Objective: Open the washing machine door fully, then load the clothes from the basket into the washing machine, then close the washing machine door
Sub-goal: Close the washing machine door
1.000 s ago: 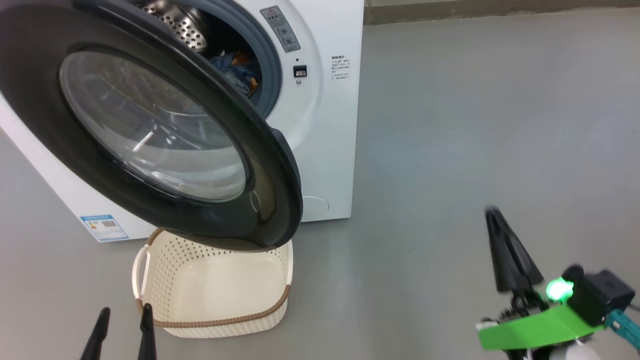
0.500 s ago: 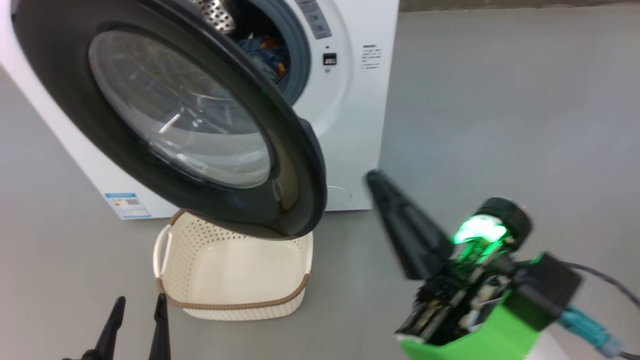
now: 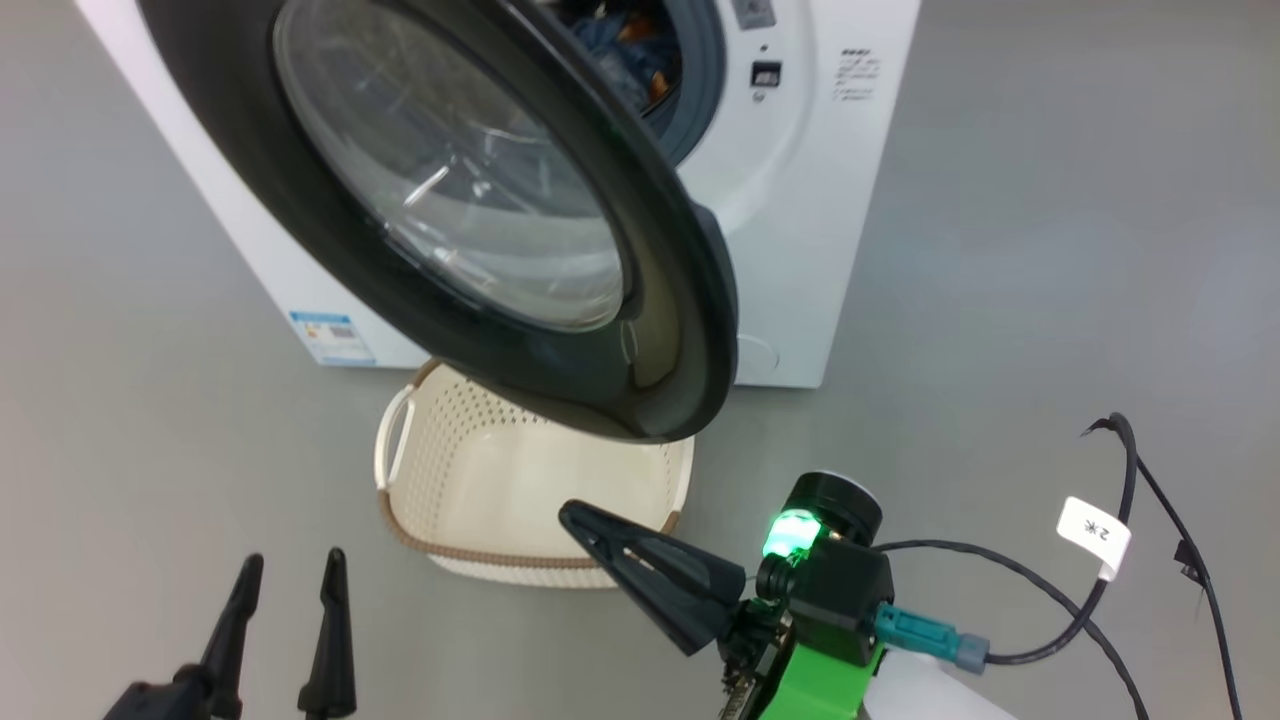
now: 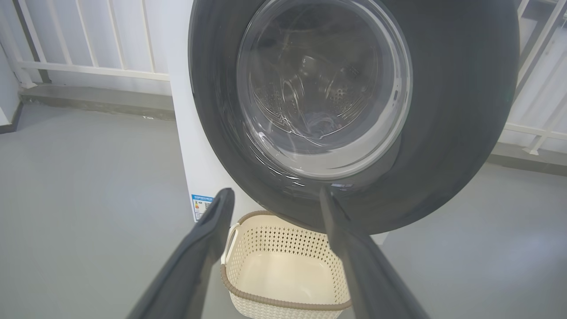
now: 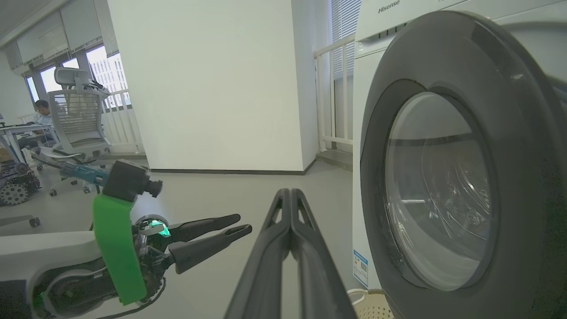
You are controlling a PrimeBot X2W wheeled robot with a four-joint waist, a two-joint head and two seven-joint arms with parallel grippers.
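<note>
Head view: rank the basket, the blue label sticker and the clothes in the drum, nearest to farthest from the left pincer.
1. Cream-white perforated plastic basket, just ahead, right of the left pincer.
2. Blue label sticker, low on the big white washing machine's front.
3. Light blue printed clothes, up inside that machine, farthest.

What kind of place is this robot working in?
Probably an office or lab, not a home laundry room: the washing machine stands on a bare grey floor, with an office chair and desk by big windows.
</note>
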